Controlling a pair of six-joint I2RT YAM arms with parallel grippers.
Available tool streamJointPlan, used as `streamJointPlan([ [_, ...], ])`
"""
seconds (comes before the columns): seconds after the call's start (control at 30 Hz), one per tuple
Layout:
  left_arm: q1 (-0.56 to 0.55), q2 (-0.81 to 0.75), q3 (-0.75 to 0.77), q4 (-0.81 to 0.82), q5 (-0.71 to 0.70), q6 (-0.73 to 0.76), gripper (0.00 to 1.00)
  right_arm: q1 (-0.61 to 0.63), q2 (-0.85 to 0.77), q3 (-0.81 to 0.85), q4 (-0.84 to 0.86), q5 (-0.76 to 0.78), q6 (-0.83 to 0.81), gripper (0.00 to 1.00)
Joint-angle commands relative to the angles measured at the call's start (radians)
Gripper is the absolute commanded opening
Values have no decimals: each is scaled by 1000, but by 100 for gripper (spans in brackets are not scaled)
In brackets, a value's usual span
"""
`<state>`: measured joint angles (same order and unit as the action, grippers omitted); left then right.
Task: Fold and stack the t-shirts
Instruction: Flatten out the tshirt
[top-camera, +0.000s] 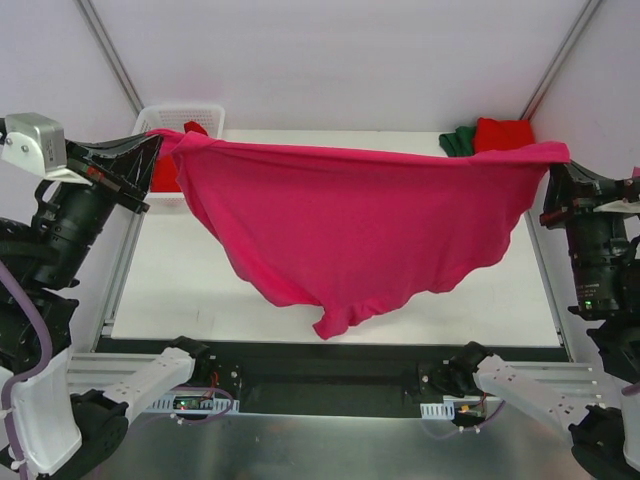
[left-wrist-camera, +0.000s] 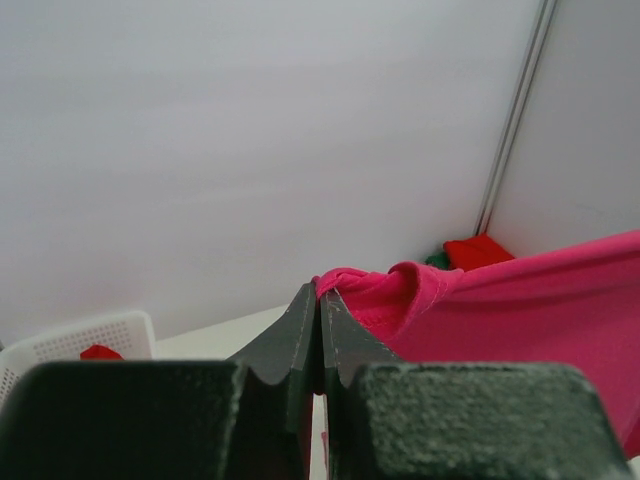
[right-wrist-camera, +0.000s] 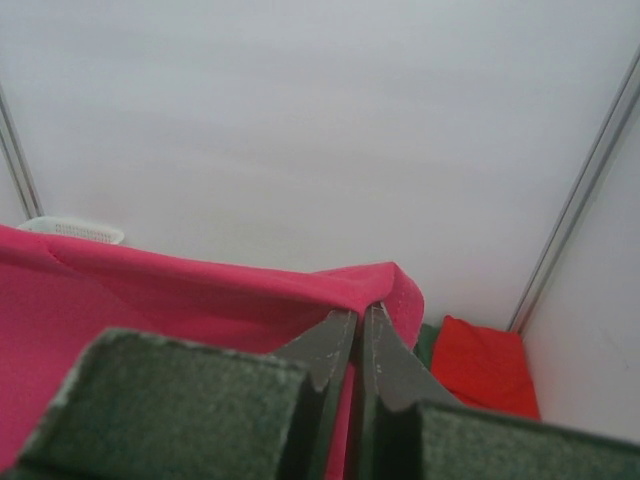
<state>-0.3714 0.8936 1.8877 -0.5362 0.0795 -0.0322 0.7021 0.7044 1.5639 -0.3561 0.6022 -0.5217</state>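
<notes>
A magenta-pink t-shirt (top-camera: 350, 225) hangs stretched in the air between both arms, its lower edge drooping toward the near table edge. My left gripper (top-camera: 158, 138) is shut on its left corner, seen bunched at the fingertips (left-wrist-camera: 320, 293). My right gripper (top-camera: 550, 160) is shut on the right corner, where the cloth (right-wrist-camera: 200, 290) folds over the tips (right-wrist-camera: 362, 310). A folded red t-shirt (top-camera: 503, 133) lies on a dark green t-shirt (top-camera: 458, 142) at the table's back right. Another red t-shirt (top-camera: 168, 170) sits in the basket.
A white lattice basket (top-camera: 180, 116) stands at the back left corner of the white table (top-camera: 180, 280). Grey walls with metal uprights close the back and sides. The arm bases sit along the near edge.
</notes>
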Motion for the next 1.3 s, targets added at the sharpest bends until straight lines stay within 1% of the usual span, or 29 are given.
streamJointPlan([
  [0.0,8,56,-4,22,-23,23,0,-1,33,-36,60,70,-37,1],
  [0.1,8,115,-33,30,-23,23,0,-1,70,-109,112,106,-40,1],
  [0.17,8,157,-47,53,-23,49,0,-7,107,-142,134,122,-21,1],
  [0.2,8,197,-71,68,-24,54,0,-22,154,-169,140,113,-11,1],
  [0.27,9,237,-105,122,-30,74,0,-55,203,-194,161,79,38,1],
  [0.3,9,281,-122,168,-29,80,0,-117,260,-202,173,52,63,1],
  [0.33,9,307,-121,186,-32,89,0,-156,286,-200,175,-26,96,1],
  [0.37,17,335,-115,202,-29,101,0,-199,318,-190,183,-62,147,1],
  [0.4,29,390,-92,232,-11,104,0,-270,346,-176,187,-91,167,1],
  [0.43,41,418,-76,248,3,103,0,-297,393,-136,193,-131,176,1],
  [0.5,83,483,-18,283,40,83,0,-347,435,-87,204,-153,187,1],
  [0.53,94,501,2,294,77,74,0,-352,466,-41,204,-165,187,1],
  [0.6,120,542,63,303,98,54,0,-358,477,-6,204,-173,186,2],
  [0.77,160,562,160,305,115,51,0,-360,458,38,213,-202,183,1],
  [0.87,215,571,215,305,153,35,0,-358,457,64,220,-231,163,1],
  [0.93,230,562,217,303,178,-26,0,-358,446,71,197,-257,173,1],
  [0.97,230,521,158,305,198,-41,0,-358,408,65,171,-269,189,1],
  [1.0,230,493,110,306,207,-63,0,-358,380,8,164,-284,207,2],
  [1.03,230,460,53,309,218,-116,0,-357,348,-30,158,-313,254,1],
  [1.07,230,383,-84,335,233,-141,0,-352,310,-78,148,-327,278,2],
  [1.1,227,343,-163,352,279,-162,0,-351,241,-161,138,-347,299,1],
  [1.13,227,305,-242,361,289,-216,0,-345,206,-200,120,-355,317,2],
  [1.17,227,232,-395,367,302,-239,0,-340,176,-232,68,-369,353,1],
  [1.2,226,197,-473,372,331,-261,0,-336,121,-263,40,-398,365,1],
  [1.23,224,164,-549,374,345,-314,0,-332,98,-322,-25,-413,380,1],
  [1.27,221,103,-699,375,362,-339,0,-325,77,-343,-59,-429,415,1],
])
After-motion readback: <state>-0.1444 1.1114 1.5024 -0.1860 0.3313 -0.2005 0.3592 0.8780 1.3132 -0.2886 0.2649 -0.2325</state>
